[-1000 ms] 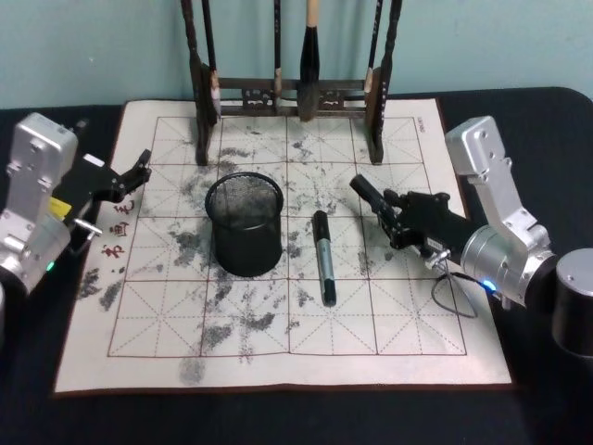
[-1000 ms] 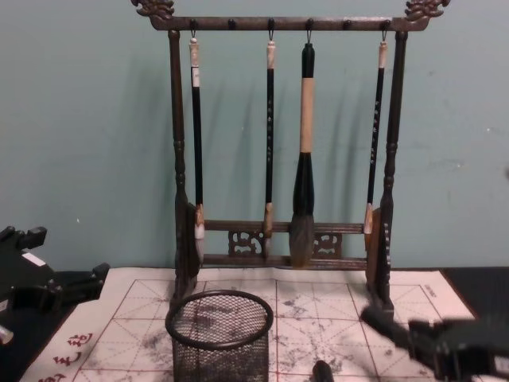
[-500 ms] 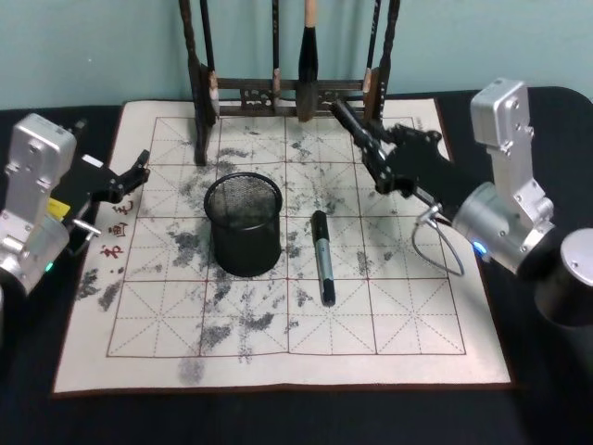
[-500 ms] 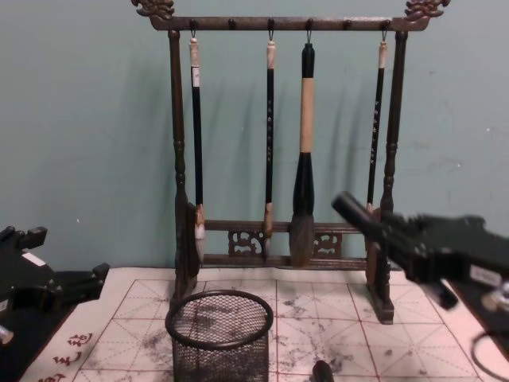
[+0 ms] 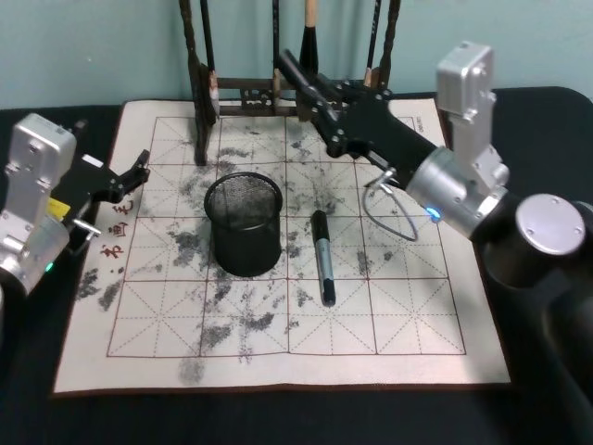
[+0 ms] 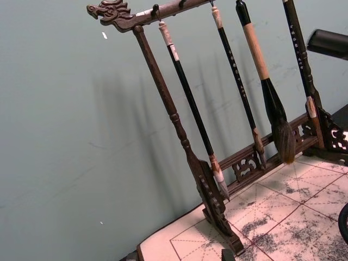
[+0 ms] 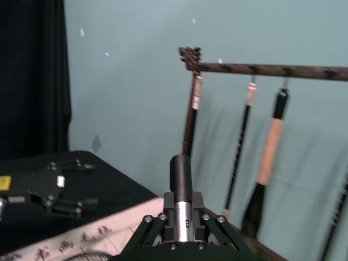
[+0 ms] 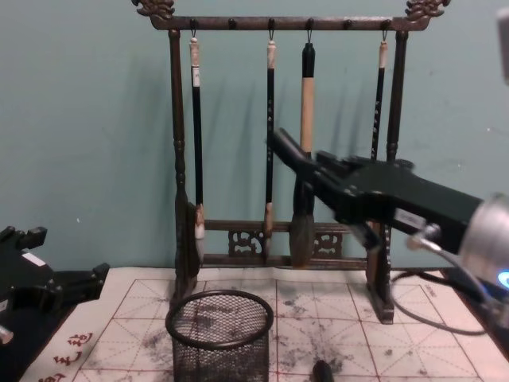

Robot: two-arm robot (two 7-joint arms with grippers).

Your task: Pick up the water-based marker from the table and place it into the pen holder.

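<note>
Plainly the right end effector already holds a marker. Another marker lies flat on the stained grid mat that covers the black surface. Its length runs away from the robot and nothing grips it.

Just to its left, and apart from it, the pen holder stands upright with no pen in it. At the mat's left edge, level with the holder, the left end effector sits parked.

Farther back and well above the mat, the right end effector hangs in front of the wooden brush rack. It is past both the marker on the mat and the holder, and it points up and toward the robot's left. In the chest view the right end effector crosses in front of the hanging brushes. Its fingers are closed on a marker with a black cap and a silver barrel.

I judge this to be the carry toward the pen holder, with the arm well off its target. The next move calls for:
- Bringing the right arm back toward the robot and down over the pen holder.
- Turning the wrist so the held marker lines up with the holder's opening.
- Spreading the fingers only once the held marker is in the holder.
</note>
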